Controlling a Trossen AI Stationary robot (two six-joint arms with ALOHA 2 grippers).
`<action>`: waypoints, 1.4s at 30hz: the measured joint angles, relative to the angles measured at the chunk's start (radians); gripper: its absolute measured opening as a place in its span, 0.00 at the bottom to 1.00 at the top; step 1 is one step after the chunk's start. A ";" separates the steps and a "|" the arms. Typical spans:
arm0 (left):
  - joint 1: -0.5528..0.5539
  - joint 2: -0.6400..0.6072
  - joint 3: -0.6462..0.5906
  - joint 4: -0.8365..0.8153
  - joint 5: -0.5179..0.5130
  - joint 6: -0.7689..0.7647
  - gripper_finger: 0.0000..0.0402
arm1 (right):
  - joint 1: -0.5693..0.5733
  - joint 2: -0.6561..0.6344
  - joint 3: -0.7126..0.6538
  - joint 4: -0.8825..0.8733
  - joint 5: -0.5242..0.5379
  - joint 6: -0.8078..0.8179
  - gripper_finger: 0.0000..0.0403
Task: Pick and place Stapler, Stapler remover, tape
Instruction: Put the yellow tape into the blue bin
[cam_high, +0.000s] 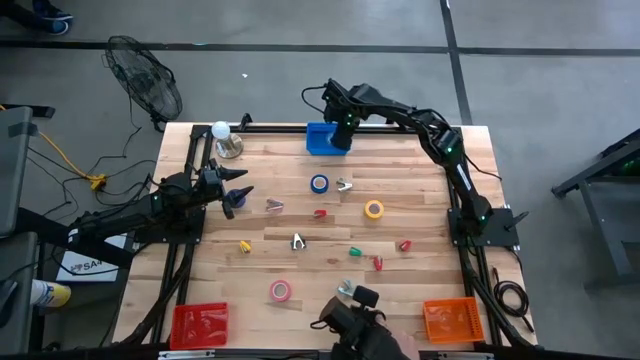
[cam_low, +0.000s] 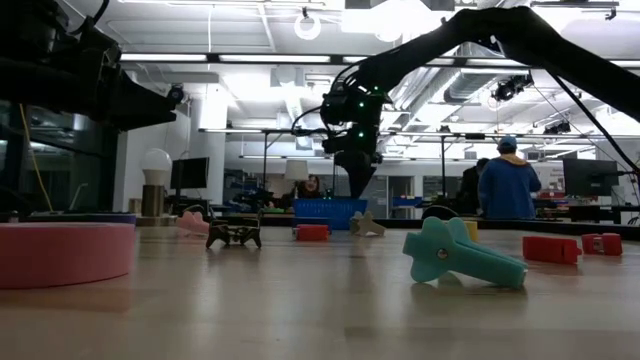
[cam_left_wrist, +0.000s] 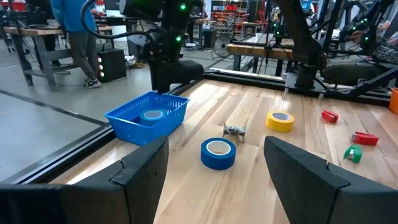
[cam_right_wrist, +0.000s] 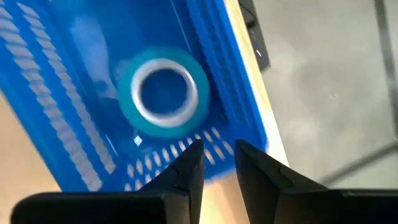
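Note:
A blue basket (cam_high: 322, 138) stands at the table's far edge, and a blue tape roll (cam_right_wrist: 163, 93) lies flat on its floor. Above the basket's rim my right gripper (cam_right_wrist: 216, 149) points steeply down, its fingers a little apart, open with nothing between them. On the wood lie another blue tape roll (cam_high: 319, 183), a yellow one (cam_high: 373, 209) and a pink one (cam_high: 281, 291). Small red (cam_high: 405, 244), green (cam_high: 354, 251) and metal (cam_high: 297, 241) desk pieces are scattered around them. My left gripper (cam_high: 240, 192) waits open and level at the table's left.
A red tray (cam_high: 198, 322) sits at the near left corner and an orange tray (cam_high: 452, 320) at the near right. A lamp bulb (cam_high: 222, 135) stands at the far left. A dark camera mount (cam_high: 355, 310) is at the near edge. A person (cam_low: 508, 185) stands in the room behind.

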 joint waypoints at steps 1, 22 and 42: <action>0.000 0.000 0.000 0.000 0.000 0.000 0.65 | 0.000 -0.009 -0.001 -0.017 0.009 0.004 0.20; 0.000 0.000 0.000 -0.005 0.015 0.000 0.65 | 0.001 -0.188 -0.150 -0.228 -0.018 0.096 0.45; 0.000 0.000 0.000 -0.006 0.021 0.000 0.65 | 0.059 -0.654 -0.944 0.138 -0.080 0.284 0.49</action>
